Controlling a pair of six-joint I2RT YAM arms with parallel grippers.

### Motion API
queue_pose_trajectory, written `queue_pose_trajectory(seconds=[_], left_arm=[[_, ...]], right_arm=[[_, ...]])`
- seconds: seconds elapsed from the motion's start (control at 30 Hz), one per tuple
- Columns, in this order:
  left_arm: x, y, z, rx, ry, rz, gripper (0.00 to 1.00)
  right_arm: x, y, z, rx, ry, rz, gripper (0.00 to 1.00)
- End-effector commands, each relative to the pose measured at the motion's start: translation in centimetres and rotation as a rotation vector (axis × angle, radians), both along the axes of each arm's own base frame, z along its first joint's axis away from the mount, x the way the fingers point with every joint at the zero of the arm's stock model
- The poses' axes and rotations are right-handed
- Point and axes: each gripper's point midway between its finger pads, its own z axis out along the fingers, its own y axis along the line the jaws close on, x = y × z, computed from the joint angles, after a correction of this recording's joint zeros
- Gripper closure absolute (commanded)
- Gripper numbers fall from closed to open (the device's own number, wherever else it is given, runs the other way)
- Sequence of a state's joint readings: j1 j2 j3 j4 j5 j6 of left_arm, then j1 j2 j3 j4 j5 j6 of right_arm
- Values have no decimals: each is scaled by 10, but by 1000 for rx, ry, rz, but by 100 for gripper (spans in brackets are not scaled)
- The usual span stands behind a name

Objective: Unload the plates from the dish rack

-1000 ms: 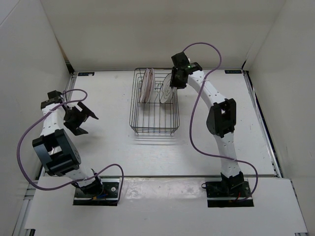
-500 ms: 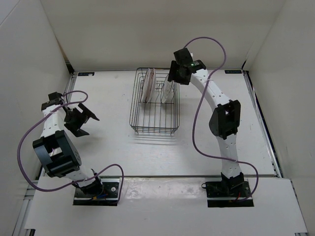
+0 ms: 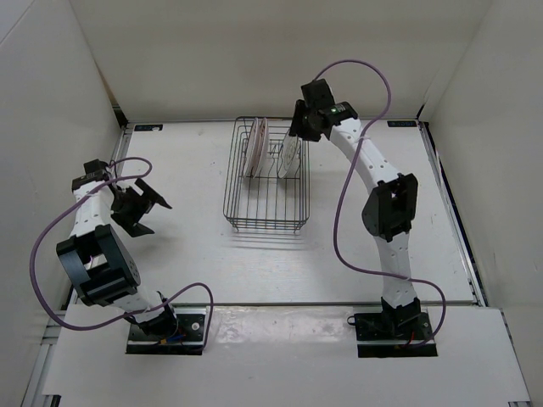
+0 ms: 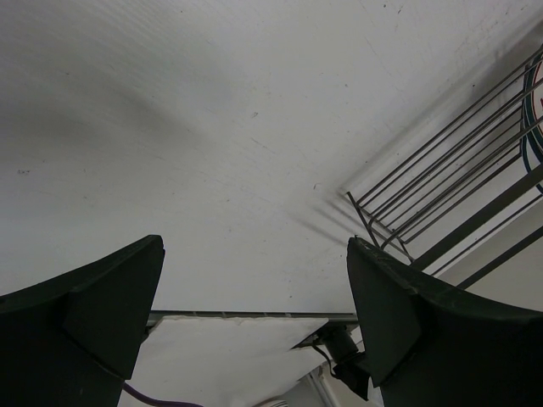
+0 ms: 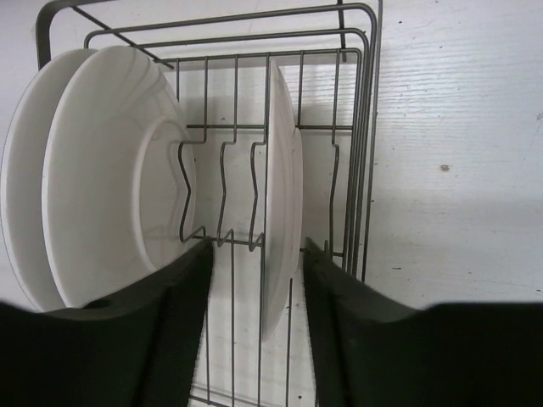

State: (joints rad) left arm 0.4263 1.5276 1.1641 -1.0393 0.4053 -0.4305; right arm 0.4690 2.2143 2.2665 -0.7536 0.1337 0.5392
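Lining up: right gripper (image 5: 253,254) straddles 1 plate (image 5: 282,186).
It has swung above the dish rack (image 3: 265,216), jaws open astride the rim, unclosed; left gripper (image 4: 254,246) idles wide.

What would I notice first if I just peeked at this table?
Probably the dark wire dish rack in the middle of the table, with white plates standing on edge in it. Next, the right pincer, open, with one finger on each side of the lone plate by the rack's right side. The left pincer hangs open off to the left.
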Motion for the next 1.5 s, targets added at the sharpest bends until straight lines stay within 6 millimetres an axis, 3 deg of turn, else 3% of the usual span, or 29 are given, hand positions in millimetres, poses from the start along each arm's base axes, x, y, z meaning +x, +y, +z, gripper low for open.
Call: queue_pose_trajectory(seconds=[0.0,0.07,0.33,0.57,0.77,0.93,1.23,1.47], left_arm=[[1,-3,12,0,-53,-4,0],[1,-3,12,4,-53,-7,0],[-1,-4,9,-14,-38,10,0],[-2,-6,6,-23,-25,15,0],[1,-7,5,-42,-25,30,0],[0,-10,3,-58,-25,39,0],[-2,-14,1,-78,-20,57,0],[-5,-16,-1,-83,-22,63,0]], right_arm=[[-1,14,5,33,-13,38,54],[1,16,-3,17,-8,44,59],[2,19,-37,-10,52,55,60],[5,23,-33,-22,22,66,83],[13,24,4,-31,-93,74,100],[15,22,30,-41,-164,62,100],[13,6,124,-65,-406,29,100],[-1,6,171,-54,-518,46,100]])
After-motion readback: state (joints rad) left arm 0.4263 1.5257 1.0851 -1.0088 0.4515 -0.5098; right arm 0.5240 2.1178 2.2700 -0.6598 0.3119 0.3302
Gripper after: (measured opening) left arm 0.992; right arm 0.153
